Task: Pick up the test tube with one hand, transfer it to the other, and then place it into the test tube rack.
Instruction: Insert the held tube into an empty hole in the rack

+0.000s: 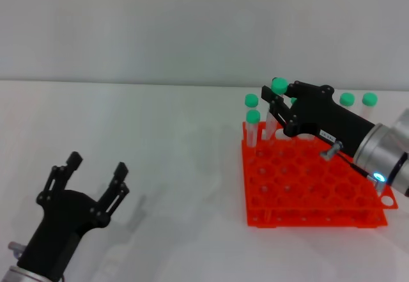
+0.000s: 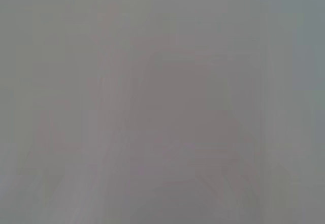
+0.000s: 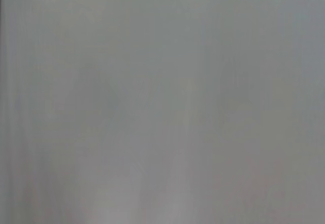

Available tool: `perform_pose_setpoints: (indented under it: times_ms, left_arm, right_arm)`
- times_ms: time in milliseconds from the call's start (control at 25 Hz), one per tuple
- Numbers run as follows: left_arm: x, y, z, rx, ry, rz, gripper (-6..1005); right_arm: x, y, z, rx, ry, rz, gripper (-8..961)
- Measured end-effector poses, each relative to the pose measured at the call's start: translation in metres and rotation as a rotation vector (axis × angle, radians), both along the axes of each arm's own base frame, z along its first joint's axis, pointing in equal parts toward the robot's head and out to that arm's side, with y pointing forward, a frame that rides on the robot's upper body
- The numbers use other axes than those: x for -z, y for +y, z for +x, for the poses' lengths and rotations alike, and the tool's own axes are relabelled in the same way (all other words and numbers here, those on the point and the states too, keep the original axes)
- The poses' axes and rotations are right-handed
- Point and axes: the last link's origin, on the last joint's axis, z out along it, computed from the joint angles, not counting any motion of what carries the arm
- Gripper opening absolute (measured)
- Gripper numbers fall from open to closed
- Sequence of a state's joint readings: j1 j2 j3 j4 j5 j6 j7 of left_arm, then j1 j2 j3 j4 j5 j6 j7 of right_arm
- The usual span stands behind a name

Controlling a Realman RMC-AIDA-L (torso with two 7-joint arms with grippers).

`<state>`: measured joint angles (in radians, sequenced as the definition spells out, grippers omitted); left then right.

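In the head view my right gripper [image 1: 273,105], black with a small white label and a blue light on its arm, reaches over the back left part of the orange-red test tube rack [image 1: 307,195]. It is shut on a test tube [image 1: 278,86], held upright, green cap above the fingers and lower end at the rack's back row. My left gripper [image 1: 96,170] is open and empty, well above the table at the front left, far from the rack. Both wrist views show only featureless grey.
Other green-capped tubes stand in the rack's back rows: two at the back left corner [image 1: 253,117] and two at the back right [image 1: 347,99]. The white table [image 1: 179,167] lies between the two grippers.
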<state>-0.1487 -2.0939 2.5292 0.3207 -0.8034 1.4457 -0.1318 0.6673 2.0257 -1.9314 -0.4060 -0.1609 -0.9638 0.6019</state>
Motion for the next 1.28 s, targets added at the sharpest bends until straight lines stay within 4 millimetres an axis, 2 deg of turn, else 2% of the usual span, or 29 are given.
perform_pose_setpoints:
  times_ms: [480,1280]
  left_arm:
    - [-0.01,0.009,-0.011,-0.053,0.013,0.04,862]
    - [-0.016,0.019,-0.013,-0.058,0.029,0.064,861]
  right_arm:
    - [0.004,0.009,0.003,0.058,-0.054,0.007,212]
    - [0.007,0.013,0.017,0.14,-0.09,0.009,216]
